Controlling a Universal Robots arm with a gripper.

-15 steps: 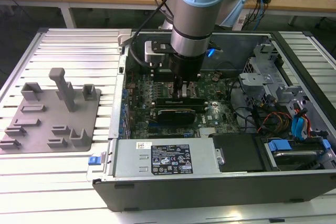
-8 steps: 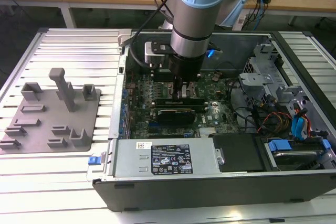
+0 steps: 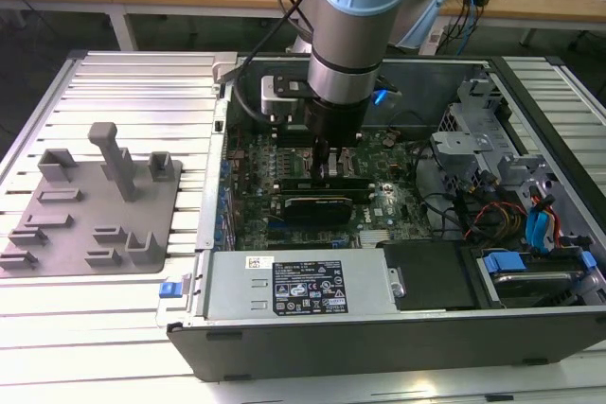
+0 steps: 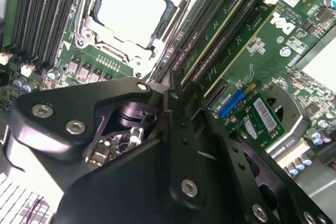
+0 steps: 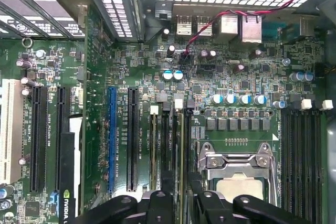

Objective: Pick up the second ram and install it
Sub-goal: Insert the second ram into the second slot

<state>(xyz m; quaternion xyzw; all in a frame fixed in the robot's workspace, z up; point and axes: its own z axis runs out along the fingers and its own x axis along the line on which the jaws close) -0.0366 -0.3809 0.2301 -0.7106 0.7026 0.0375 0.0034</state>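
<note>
Arm (image 3: 346, 35) points straight down, claw (image 3: 327, 166) lowered.

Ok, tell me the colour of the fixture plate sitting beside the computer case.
Plain grey all over, the fixture plate shows best in the exterior view.

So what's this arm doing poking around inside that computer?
The robot arm has its gripper lowered into an open computer case, right over the motherboard. It sits above the memory slots beside the processor socket. A thin green-edged stick, apparently the second ram, stands in one slot. A grey fixture tray rests on the table outside the case.
</note>
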